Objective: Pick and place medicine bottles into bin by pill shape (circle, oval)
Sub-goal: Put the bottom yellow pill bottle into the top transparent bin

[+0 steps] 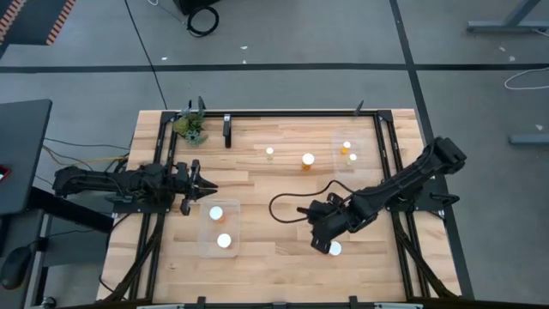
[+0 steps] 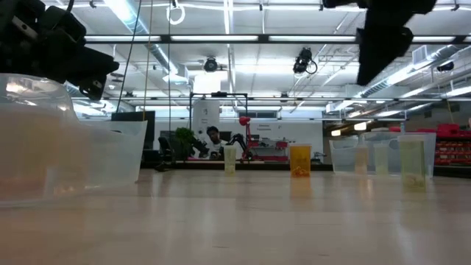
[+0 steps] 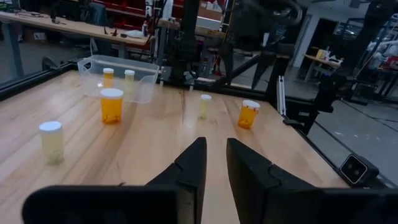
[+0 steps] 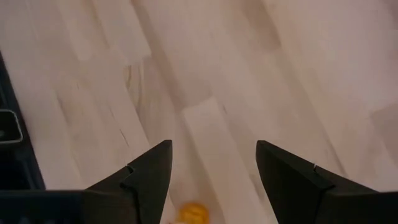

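Bottle, small amber translucent plastic with round white cap (image 1: 334, 248), standing at bench 5 o'clock beneath part-open right end effector (image 1: 322, 244): probably light, rigid, slick; grip across body below cap.

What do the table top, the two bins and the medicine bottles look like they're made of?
Table top: pale wood planks, with visible grain and seams, matte. Bins: probably clear plastic, since the wood shows through the walls. Medicine bottles: apparently translucent amber plastic, pills visible inside, with opaque white caps.
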